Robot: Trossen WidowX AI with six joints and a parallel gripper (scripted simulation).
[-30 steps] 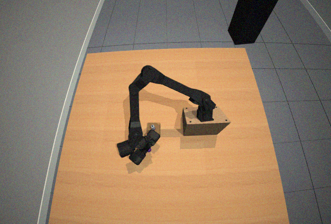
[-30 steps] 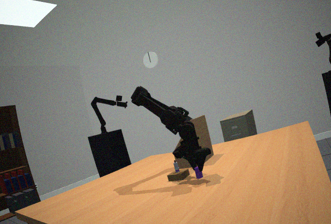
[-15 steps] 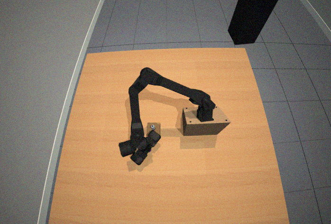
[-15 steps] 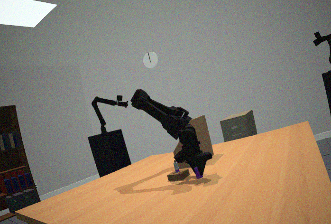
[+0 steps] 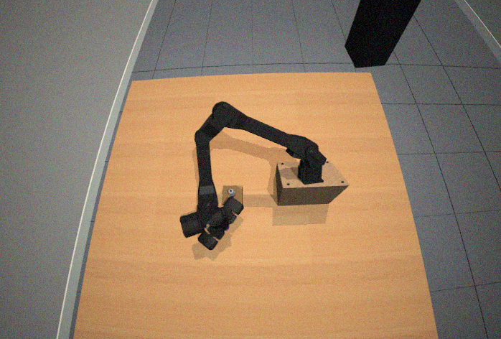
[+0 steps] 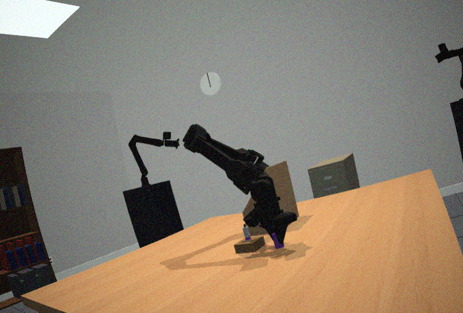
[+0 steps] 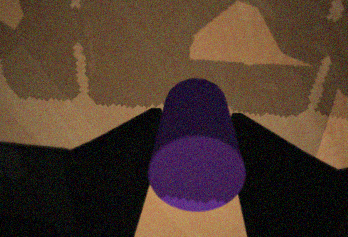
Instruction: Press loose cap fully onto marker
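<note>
The black parallel-jaw gripper (image 6: 276, 235) clamps the upright purple cylindrical cap (image 7: 196, 145); the grey marker (image 6: 246, 232), upright in its brown holder block (image 6: 249, 244), stands just left.

One purple cap (image 7: 196, 147) stood on the table (image 5: 283, 278), and there was one marker (image 6: 246, 232), upright in one dark holder block (image 6: 249, 244). One black arm worked over the table, carrying one gripper (image 6: 276, 237) with two dark fingers, one at each side of the cap. The arm rose from one tan mounting box (image 5: 309, 191).

Away from the table there were one wall clock (image 6: 209, 83), one grey filing cabinet (image 6: 332, 174), one bookshelf (image 6: 22, 219) at the far left, one ceiling light panel (image 6: 33, 14), and two black pedestals (image 6: 153, 212), each carrying one camera arm.
</note>
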